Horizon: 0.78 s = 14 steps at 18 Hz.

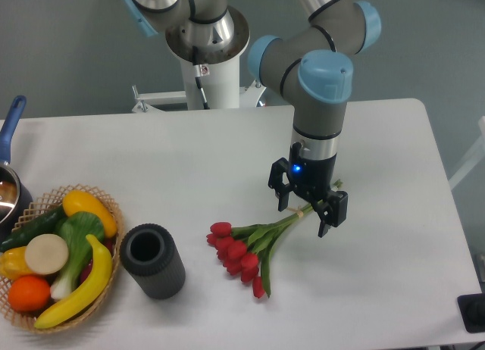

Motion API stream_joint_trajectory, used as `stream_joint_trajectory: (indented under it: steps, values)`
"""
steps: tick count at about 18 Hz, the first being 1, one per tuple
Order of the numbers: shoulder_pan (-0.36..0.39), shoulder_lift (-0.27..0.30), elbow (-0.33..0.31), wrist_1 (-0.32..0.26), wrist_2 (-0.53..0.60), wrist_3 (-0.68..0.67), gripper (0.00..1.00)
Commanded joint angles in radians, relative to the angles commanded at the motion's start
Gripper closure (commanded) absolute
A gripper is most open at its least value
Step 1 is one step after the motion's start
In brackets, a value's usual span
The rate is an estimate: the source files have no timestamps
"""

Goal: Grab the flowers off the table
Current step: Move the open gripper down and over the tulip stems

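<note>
Black and two-fingered, the gripper (306, 210) hangs at a slant from the arm's wrist (323, 77), with a small blue light glowing on its body. Its jaws stand apart, one finger (282, 192) on the left of the stems in the picture and the other on the right, but they are still well above the stems, with nothing between them. Neither pad touches the stems.

The flowers (241, 253) lie flat on the table (394, 289), right of its middle. Their red tulip heads fan out toward the lower left, and the green stems run up and to the right, ending just past the gripper. A pale tie wraps the stems near the fingers in the picture.

Left of the blooms, a dark cylinder (152, 260) with an open top stands upright. Further left, a wicker basket (108, 206) sits at the table's edge, holding a banana, an orange, a yellow pepper and green vegetables. A pan with a blue handle (12, 123) shows at the far left edge.
</note>
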Motion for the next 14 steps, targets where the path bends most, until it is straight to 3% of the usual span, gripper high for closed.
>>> stream_joint_trajectory:
  steps: [14]
  values:
    - [-0.023, -0.014, -0.032, 0.015, -0.049, -0.012, 0.00]
